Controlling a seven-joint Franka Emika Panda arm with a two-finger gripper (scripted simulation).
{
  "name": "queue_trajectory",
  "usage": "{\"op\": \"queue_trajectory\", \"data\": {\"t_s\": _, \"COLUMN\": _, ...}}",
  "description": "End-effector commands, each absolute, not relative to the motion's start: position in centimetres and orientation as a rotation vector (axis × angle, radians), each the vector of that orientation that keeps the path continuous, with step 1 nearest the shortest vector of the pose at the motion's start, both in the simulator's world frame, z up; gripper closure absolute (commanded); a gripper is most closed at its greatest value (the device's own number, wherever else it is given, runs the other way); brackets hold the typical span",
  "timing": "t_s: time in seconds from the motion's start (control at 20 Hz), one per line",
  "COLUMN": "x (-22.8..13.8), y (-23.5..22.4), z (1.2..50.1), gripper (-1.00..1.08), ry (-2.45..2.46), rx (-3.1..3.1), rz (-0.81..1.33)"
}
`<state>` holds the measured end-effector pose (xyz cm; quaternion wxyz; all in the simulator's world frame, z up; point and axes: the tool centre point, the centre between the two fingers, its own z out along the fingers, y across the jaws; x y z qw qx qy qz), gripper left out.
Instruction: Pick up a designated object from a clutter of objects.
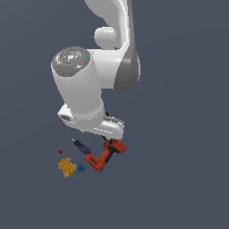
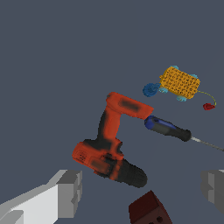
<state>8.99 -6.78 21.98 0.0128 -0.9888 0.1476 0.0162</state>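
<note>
Approach step: the fingers (image 2: 70, 192) hang released above the drill (image 2: 111, 144); next, shift toward the blue lump (image 2: 151, 90) at two o'clock.

The little blue lump (image 2: 151, 90) sits right up against the yellow-orange block (image 2: 180, 83); bare floor lies open on its other sides; the screwdriver (image 2: 168, 128) lies near it, touching the drill's (image 2: 111, 142) foot; the gripper (image 2: 142, 190) hangs wide apart over the drill and brick (image 2: 149, 210).
</note>
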Motion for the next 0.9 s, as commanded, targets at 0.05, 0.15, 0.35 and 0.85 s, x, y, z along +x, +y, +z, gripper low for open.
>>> {"op": "queue_trajectory", "data": {"t_s": 0.05, "x": 10.9, "y": -8.7, "z": 19.6, "gripper": -0.92, "ry": 0.582, "rx": -3.063, "rz": 0.041}}
{"op": "queue_trajectory", "data": {"t_s": 0.15, "x": 11.9, "y": -9.8, "z": 18.1, "gripper": -0.92, "ry": 0.65, "rx": -3.052, "rz": 0.035}}
{"op": "queue_trajectory", "data": {"t_s": 0.35, "x": 13.5, "y": -11.9, "z": 15.3, "gripper": -0.92, "ry": 0.777, "rx": -3.028, "rz": 0.024}}
{"op": "queue_trajectory", "data": {"t_s": 0.85, "x": 15.5, "y": -15.3, "z": 10.3, "gripper": -0.92, "ry": 0.973, "rx": -2.984, "rz": 0.004}}
